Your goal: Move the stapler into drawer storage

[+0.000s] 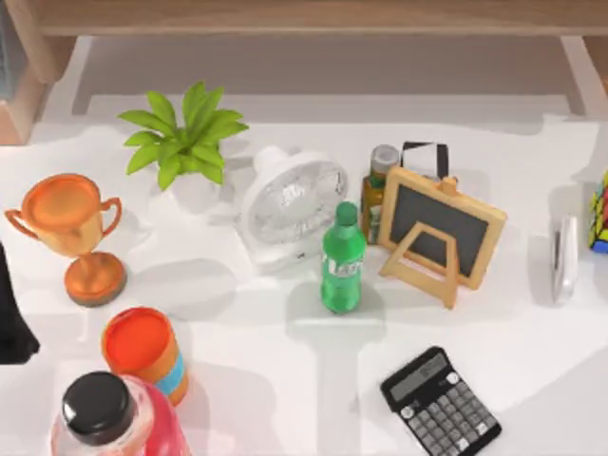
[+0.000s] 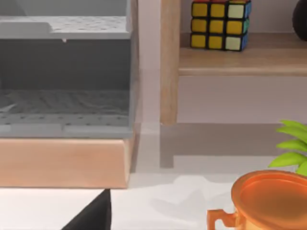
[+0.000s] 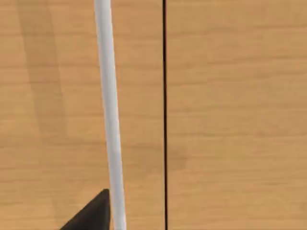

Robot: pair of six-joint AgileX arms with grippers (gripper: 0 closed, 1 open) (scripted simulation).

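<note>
The stapler, a narrow white bar with a thin dark line, lies near the table's right edge, just below the multicoloured puzzle cube. No gripper is near it. In the right wrist view, a dark part of my right gripper sits close against a pale grey bar handle on a wooden drawer front, beside a dark seam. My left gripper is a dark shape at the table's left edge, beside the orange trophy.
The table holds a plant, white fan, green bottle, small chalkboard easel, calculator, orange cup and pink bottle. A grey compartment in a wooden frame stands beyond the left arm, beside a shelf with another cube.
</note>
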